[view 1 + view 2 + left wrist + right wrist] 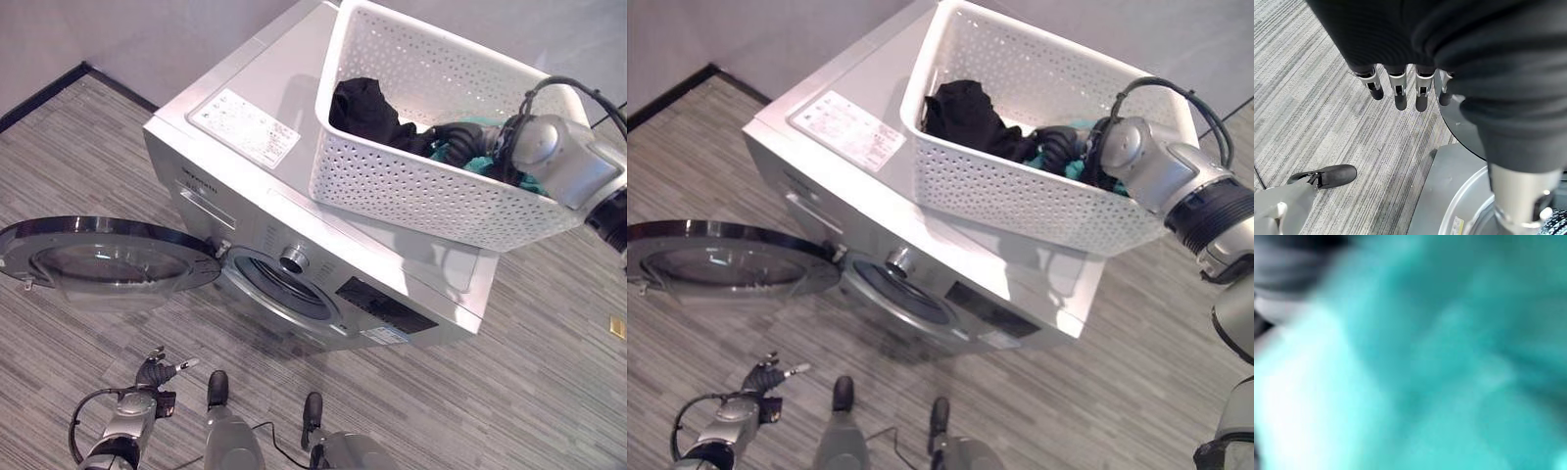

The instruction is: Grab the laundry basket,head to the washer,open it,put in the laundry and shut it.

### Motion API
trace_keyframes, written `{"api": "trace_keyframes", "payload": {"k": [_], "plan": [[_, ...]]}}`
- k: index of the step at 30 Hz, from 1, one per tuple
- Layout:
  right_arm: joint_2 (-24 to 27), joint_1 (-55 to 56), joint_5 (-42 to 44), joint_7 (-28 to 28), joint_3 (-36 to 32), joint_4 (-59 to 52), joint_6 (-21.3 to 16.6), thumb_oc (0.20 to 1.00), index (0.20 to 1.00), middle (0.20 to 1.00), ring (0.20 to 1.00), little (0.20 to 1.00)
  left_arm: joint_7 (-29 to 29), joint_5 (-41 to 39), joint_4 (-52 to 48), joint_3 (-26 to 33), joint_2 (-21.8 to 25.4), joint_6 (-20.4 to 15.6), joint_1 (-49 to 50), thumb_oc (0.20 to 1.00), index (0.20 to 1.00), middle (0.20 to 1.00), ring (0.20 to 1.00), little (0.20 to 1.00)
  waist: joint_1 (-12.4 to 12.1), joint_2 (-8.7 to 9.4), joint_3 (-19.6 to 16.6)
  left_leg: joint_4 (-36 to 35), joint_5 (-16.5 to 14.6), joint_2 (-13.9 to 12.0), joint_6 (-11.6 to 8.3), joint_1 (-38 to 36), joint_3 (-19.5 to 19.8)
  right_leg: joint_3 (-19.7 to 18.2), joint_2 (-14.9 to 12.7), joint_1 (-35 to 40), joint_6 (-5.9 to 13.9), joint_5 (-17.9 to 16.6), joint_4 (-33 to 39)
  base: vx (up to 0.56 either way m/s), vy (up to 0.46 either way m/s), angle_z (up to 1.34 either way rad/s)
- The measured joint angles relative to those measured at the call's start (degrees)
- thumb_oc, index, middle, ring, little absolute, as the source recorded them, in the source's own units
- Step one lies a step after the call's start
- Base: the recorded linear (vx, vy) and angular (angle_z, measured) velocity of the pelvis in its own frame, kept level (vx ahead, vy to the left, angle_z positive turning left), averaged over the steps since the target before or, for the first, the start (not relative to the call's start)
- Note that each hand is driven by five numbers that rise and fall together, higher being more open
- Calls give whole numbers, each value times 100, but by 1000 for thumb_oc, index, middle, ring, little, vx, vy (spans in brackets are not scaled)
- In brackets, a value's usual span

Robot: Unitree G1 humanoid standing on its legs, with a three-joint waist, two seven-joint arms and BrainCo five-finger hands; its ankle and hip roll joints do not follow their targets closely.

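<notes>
A white perforated laundry basket [421, 191] stands on top of the silver washer [245, 186]. In it lie a black garment [367, 108] and teal cloth [477, 164]. My right arm reaches over the rim, and my right hand [1063, 145] is sunk into the laundry; teal cloth [1425, 357] lies right against its wrist camera. The washer's round door [98, 259] stands swung wide to the left, baring the drum opening [284, 289]. My left hand [157, 372] hangs low in front of the door, open and holding nothing, its fingers [1400, 93] straight above the floor.
The washer stands against a grey wall with a dark baseboard [49, 93] at the left. A white label sheet [245, 125] lies on the washer's top. The open door [1459, 127] juts out over the striped floor close to my left hand.
</notes>
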State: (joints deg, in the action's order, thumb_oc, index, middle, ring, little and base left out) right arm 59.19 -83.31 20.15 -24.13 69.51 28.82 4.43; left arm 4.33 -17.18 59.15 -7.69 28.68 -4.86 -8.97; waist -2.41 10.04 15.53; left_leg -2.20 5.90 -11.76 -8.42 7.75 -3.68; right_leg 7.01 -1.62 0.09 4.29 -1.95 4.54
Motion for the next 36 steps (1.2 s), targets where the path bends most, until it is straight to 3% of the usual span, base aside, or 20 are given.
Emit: {"api": "trace_keyframes", "payload": {"k": [8,12,15,19,21,26,36], "plan": [[698,-3,542,260,-129,-149,-512,200,200,200,200,200,-21,38,17,30,-121,-7,119,1000,1000,1000,1000,1000,39,-169,-159,-35,-8,12,9,-220,-5,17,-19,201,0,0,-2,51,15,0],[944,30,849,486,-957,881,-693,200,200,200,200,200,-41,37,58,216,-220,-39,293,1000,1000,1000,1000,1000,51,-276,-321,-120,1,44,20,-391,-13,33,-48,355,0,0,34,47,20,1],[976,48,886,918,-1541,1680,-681,200,200,200,200,200,-40,36,268,226,-239,-40,452,1000,1000,1000,1000,1000,69,-325,-642,-214,1,41,26,-456,-24,16,-43,372,7,10,38,60,24,-2],[465,-4,1106,1474,-2324,3038,-681,200,200,200,200,200,-14,28,521,253,-373,-53,551,1000,1000,1000,1000,1000,167,-407,-1157,-293,8,44,52,-579,-130,-21,-59,419,6,15,42,60,35,-10],[-197,-370,1109,1863,-2750,3759,-633,200,200,200,200,200,24,14,763,257,-468,-47,553,1000,1000,1000,1000,1000,284,-478,-1217,-300,8,45,53,-668,-169,-49,-59,486,4,16,42,21,20,-8],[-266,-374,1109,2408,-2792,3447,-623,200,200,200,200,200,176,7,642,224,-539,-56,681,1000,1000,1000,1000,1000,283,-539,-1390,-299,16,31,58,-670,-157,-27,-45,499,-7,40,44,2,2,1],[-624,-304,1128,2404,-2786,3448,-623,200,200,200,200,200,216,-2,448,11,-568,-54,793,1000,1000,1000,1000,1000,290,-518,-1409,-300,54,31,37,-669,-156,-22,-40,500,-8,38,42,0,0,0]]}}
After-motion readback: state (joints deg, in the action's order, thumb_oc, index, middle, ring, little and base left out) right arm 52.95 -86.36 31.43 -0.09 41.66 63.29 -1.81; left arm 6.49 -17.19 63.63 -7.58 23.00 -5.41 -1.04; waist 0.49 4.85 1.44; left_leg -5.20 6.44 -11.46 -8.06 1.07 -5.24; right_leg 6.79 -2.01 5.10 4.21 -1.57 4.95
